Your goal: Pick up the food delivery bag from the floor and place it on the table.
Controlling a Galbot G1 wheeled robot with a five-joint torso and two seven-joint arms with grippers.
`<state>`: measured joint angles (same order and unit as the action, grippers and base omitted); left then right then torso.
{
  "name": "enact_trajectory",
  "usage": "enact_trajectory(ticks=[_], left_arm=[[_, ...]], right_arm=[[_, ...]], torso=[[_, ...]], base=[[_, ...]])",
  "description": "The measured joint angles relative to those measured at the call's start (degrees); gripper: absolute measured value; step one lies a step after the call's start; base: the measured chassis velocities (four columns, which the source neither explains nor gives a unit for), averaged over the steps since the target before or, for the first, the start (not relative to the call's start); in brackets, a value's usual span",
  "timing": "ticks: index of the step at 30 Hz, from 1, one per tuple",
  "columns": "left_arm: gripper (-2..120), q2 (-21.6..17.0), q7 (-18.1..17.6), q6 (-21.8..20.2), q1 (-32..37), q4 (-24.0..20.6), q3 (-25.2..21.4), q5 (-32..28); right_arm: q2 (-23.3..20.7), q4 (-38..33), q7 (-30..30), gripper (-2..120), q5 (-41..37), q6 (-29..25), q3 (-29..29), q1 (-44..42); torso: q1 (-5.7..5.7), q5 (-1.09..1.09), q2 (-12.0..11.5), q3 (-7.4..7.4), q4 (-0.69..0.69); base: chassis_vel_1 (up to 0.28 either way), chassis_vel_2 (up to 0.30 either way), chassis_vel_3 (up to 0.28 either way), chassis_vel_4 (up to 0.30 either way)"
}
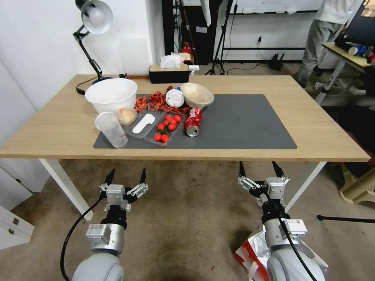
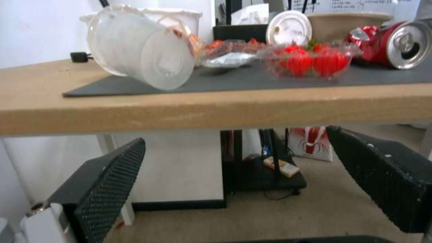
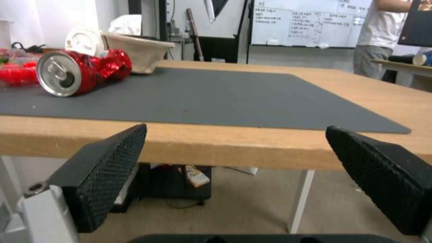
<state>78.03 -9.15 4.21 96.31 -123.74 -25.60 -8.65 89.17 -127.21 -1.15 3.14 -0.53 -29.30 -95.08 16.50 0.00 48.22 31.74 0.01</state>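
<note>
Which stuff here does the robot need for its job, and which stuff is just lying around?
For the job:
white and red food delivery bag with silver foil lining, on the beige carpet floor
light-wood table
open left gripper
open right gripper

Just lying about:
crushed red can
red tomatoes in a clear tray
big white bowl
clear plastic cup

The right half of the dark grey mat (image 1: 242, 121) on the table (image 1: 312, 128) lies bare. The left half is crowded: a white bowl (image 1: 111, 94), a tipped plastic cup (image 1: 111, 128), a tomato tray (image 1: 166, 128) and a crushed red can (image 1: 193, 121). The table's front edge stands just ahead of both grippers' spread fingers.
</note>
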Motion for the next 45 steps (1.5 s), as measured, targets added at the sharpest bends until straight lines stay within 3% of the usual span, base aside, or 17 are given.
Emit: enact_trajectory(ticks=[24, 45], left_arm=[[100, -0.1, 0.0, -0.2, -0.9, 1.4, 0.0, 0.0], [100, 0.0, 0.1, -0.3, -0.9, 1.3, 0.2, 0.4]], right_arm=[[-0.1, 1.4, 0.1, 100, -0.4, 0.2, -0.3, 0.9], [0.1, 1.7, 0.5, 100, -0.2, -0.5, -0.6, 0.8]], torso=[[-2.59, 0.0, -6.2, -3.57, 0.0], [-4.1, 0.0, -9.9, -5.76, 0.0]], base=[[0.0, 0.0, 0.0, 0.0], [0.0, 0.0, 0.0, 0.0]])
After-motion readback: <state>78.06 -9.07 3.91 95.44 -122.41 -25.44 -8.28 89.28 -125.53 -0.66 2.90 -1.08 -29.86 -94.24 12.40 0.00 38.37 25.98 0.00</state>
